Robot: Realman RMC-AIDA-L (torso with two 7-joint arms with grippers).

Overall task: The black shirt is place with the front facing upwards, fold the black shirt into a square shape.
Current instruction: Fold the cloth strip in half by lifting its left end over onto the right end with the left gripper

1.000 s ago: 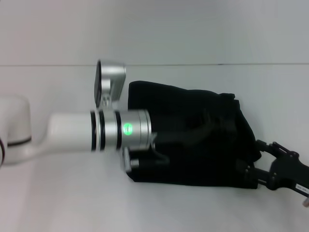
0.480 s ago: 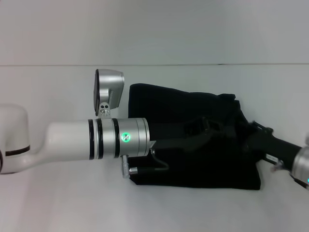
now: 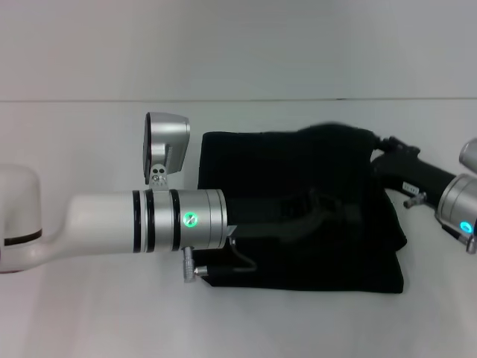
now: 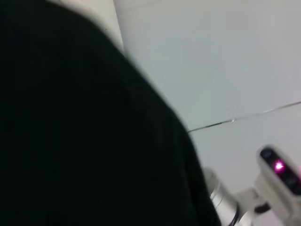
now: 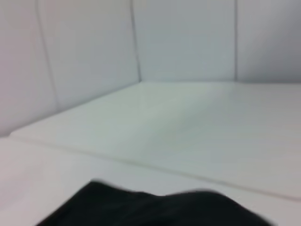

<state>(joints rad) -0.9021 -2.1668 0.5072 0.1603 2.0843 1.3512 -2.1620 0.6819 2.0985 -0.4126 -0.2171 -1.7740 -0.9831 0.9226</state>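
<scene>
Left arm reached in from left across white table (image 3: 89, 313), forearm level. Left gripper (image 3: 317, 212) sat over middle of black shirt (image 3: 253, 160), dark against dark cloth; finger state could not be told. Shirt lay mid-table as folded, roughly square bundle, far right corner bunched and raised. Right gripper (image 3: 384, 160) was at that far right corner, fingers lost against fabric; could not tell whether gripping. Left wrist view mostly filled by black cloth.
</scene>
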